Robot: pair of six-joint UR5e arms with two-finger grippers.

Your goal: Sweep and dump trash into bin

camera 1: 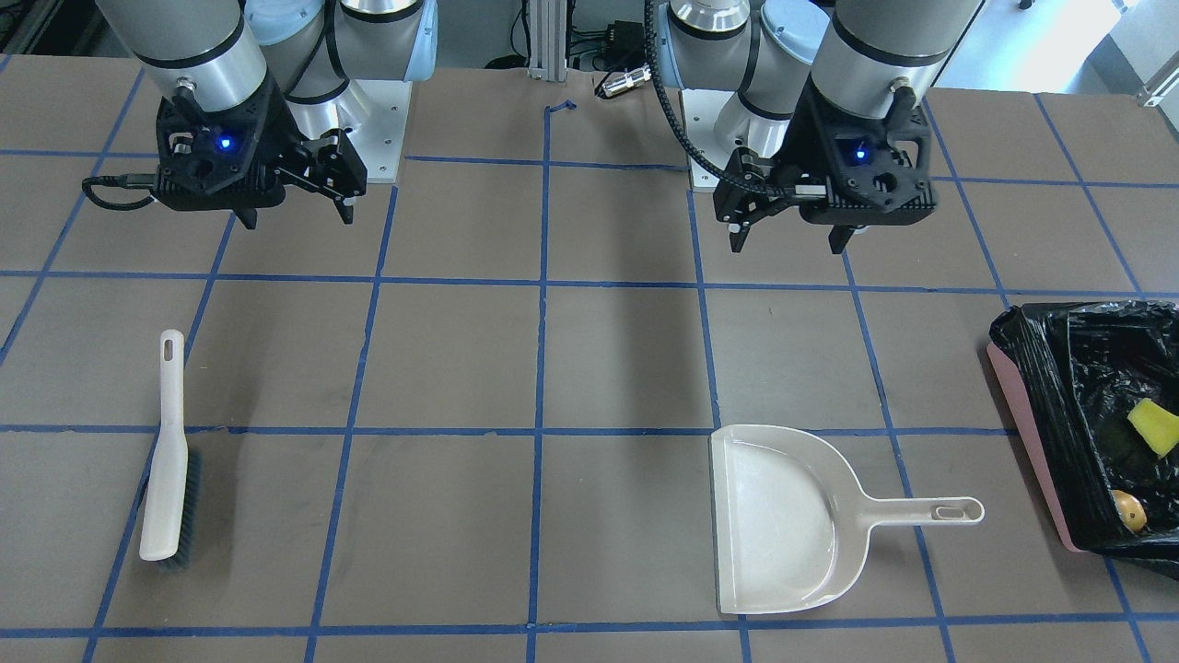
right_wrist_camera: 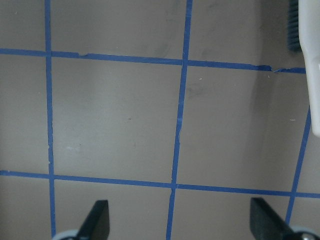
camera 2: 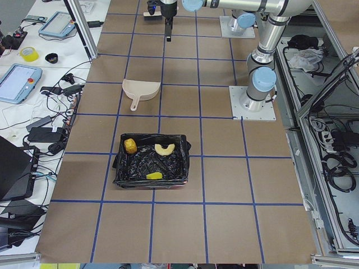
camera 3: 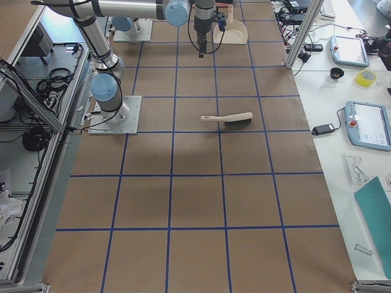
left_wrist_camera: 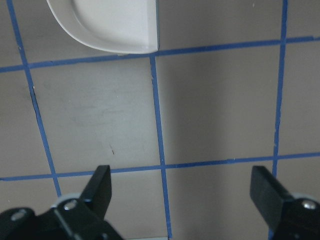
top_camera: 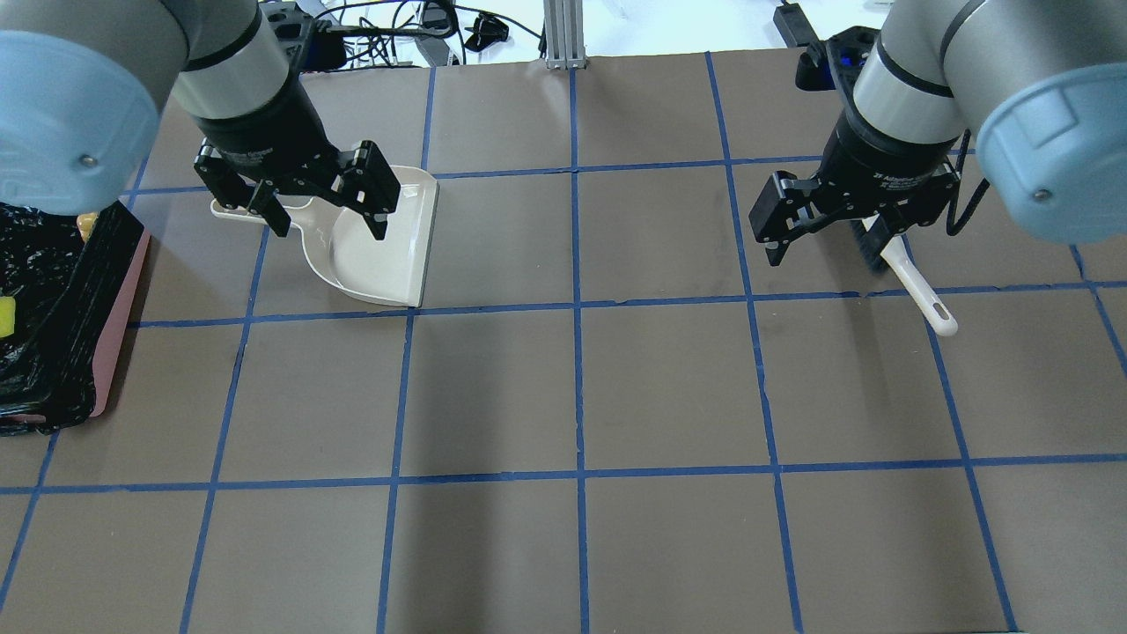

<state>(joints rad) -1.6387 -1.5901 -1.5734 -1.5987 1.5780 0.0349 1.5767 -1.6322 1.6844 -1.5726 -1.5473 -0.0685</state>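
Observation:
All three pieces of trash lie inside the bin (camera 2: 151,182), a pink container lined with a black bag: an amber lump (camera 2: 130,145), a curved tan piece (camera 2: 164,148) and a yellow wedge (camera 2: 154,176). The front view shows the wedge (camera 1: 1154,425) and the lump (camera 1: 1128,511) in the bin (camera 1: 1022,433). My left gripper (top_camera: 330,231) hangs open and empty above the beige dustpan (top_camera: 370,264), which lies flat on the table. My right gripper (top_camera: 823,255) is open and empty too, raised beside the brush (top_camera: 920,286).
The dustpan (camera 1: 783,525) has nothing in it, and its handle points toward the bin. The brush (camera 1: 166,460) lies on its side at the other end of the table. Blue tape lines grid the brown table (top_camera: 581,387). Cables and tablets sit beyond the table's edges.

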